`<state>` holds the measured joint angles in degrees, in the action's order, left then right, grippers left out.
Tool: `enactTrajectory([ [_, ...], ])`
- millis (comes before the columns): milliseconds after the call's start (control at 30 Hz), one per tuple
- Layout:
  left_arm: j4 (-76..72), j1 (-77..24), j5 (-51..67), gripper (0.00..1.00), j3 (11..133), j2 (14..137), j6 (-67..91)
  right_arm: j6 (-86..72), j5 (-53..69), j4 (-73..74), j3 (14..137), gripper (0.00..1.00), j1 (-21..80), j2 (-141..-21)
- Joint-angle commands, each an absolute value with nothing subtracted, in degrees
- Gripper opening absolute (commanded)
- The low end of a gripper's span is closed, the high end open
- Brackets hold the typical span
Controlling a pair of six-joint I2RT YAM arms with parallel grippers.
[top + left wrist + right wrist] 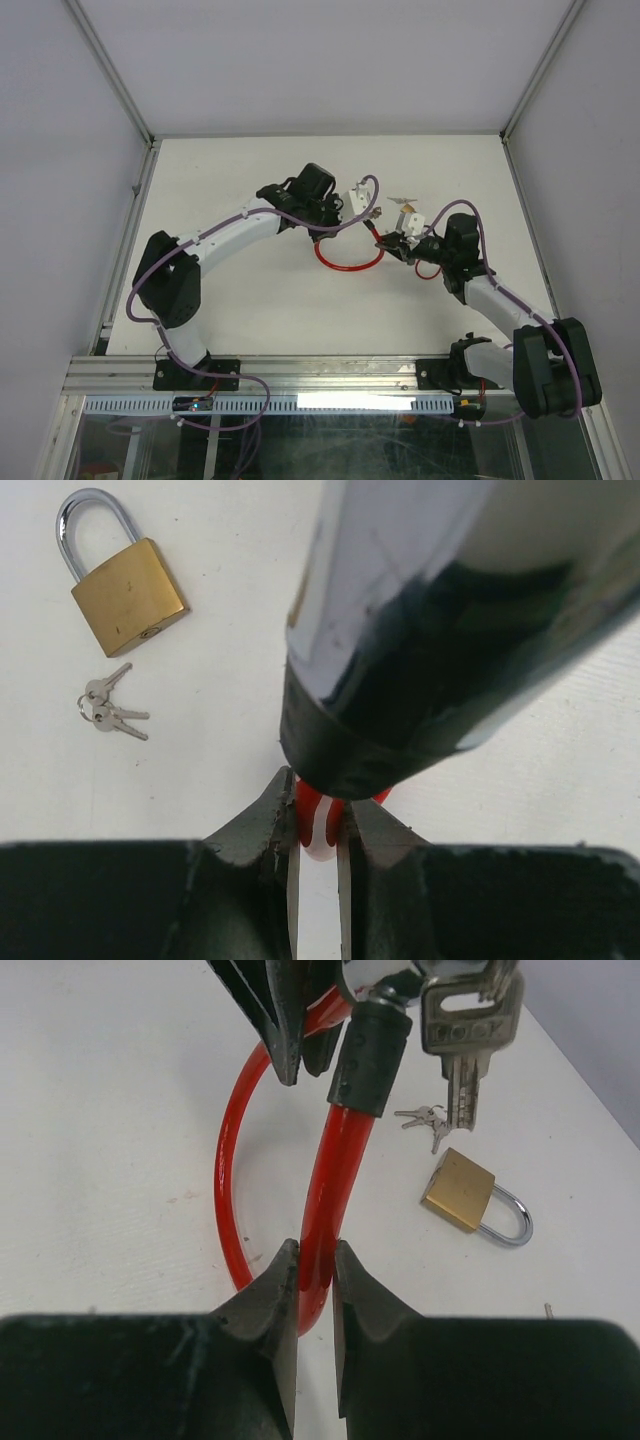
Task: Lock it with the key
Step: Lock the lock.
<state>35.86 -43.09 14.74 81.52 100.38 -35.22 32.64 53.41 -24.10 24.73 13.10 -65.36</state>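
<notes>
As I read the left gripper (318, 802): pinching the red cable lock (325, 1180), lower centre of its view.
Right gripper (315, 1252): pinching the same cable.
Brass padlock (458, 1190): right, near small keys (428, 1120).

Left tool (320, 802) and right tool (315, 1256) sit apparently clamped.

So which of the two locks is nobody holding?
The brass padlock, lying loose beside small keys; left gripper and right gripper hold the red cable lock.
</notes>
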Motion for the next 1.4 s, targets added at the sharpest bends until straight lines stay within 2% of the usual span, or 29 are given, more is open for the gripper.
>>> enactTrajectory([
  [0, 40.7, -46.0, 15.9, 0.0, 84.8, 102.9, -35.6, 38.0, 58.9, -20.5, 26.6, 0.0, 13.5, -64.4],
  [167, 41.4, -46.2, 15.5, 0.0, 86.5, 103.1, -35.6, 39.8, 59.0, -12.7, 28.1, 0.02, 11.9, -62.5],
  [200, 41.7, -46.4, 15.4, 0.0, 87.1, 103.3, -35.6, 40.6, 58.4, -11.3, 28.5, 0.1, 11.6, -62.2],
  [233, 42.2, -46.4, 15.2, 0.0, 87.8, 103.5, -35.5, 40.7, 58.3, -10.2, 28.9, 0.13, 11.1, -61.9],
  [500, 43.7, -47.5, 13.6, 0.0, 89.6, 104.5, -34.0, 42.0, 58.4, -2.6, 31.2, 0.25, 8.4, -61.0],
  [633, 43.7, -47.5, 13.1, 0.0, 89.7, 105.0, -33.4, 44.0, 58.8, 0.9, 31.5, 0.37, 7.8, -60.4],
  [767, 43.7, -47.6, 13.1, 0.0, 90.0, 105.2, -33.0, 45.7, 59.2, 3.6, 32.0, 0.42, 7.2, -59.7],
  [900, 43.6, -48.0, 13.0, 0.0, 90.0, 105.2, -32.8, 45.3, 59.4, 3.7, 31.8, 0.41, 6.7, -60.4],
  [1067, 43.6, -49.0, 13.0, 0.0, 90.7, 105.3, -32.8, 40.6, 60.9, -0.4, 32.2, 0.27, 6.7, -64.7],
  [1133, 43.6, -49.4, 13.0, 0.0, 91.1, 105.2, -33.0, 38.8, 61.2, -2.2, 32.9, 0.25, 6.7, -66.7],
  [1367, 43.5, -50.3, 12.6, 0.0, 91.6, 104.8, -32.7, 38.8, 61.2, -7.2, 34.4, 0.25, 6.7, -70.7],
])
